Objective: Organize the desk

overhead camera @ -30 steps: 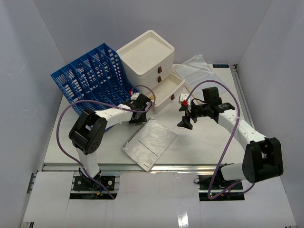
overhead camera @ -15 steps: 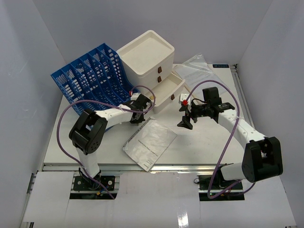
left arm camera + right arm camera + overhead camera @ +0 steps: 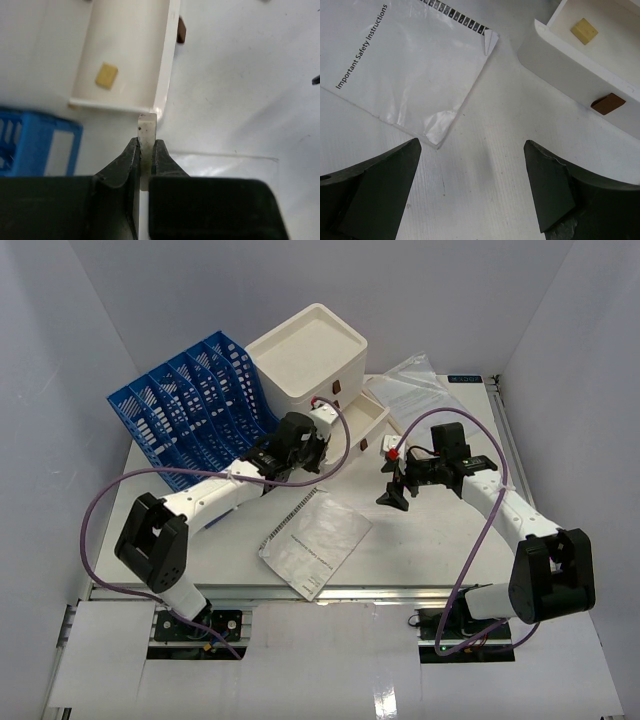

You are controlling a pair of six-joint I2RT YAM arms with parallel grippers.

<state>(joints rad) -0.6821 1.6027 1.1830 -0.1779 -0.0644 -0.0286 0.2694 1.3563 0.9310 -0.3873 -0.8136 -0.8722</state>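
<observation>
My left wrist view shows what the overhead view cannot: my left end effector [image 3: 146, 150] is pinching a small flat white piece [image 3: 147, 131], held upright just short of the open drawer [image 3: 162, 65]. A small tan block [image 3: 107, 75] lies inside the drawer. From above, the blue rack [image 3: 190, 405] beside that arm and the wide white desk [image 3: 420, 540] under everything are plain.

My right end effector [image 3: 471, 150] hangs over the desk with its fingers spread wide and holding nothing. Its camera reads "Important Safety Instructions" on the plastic-wrapped booklet [image 3: 395, 60]. That writing is too small to read from overhead. The drawer's brown handle [image 3: 608, 103] shows at the right of the same view.
</observation>
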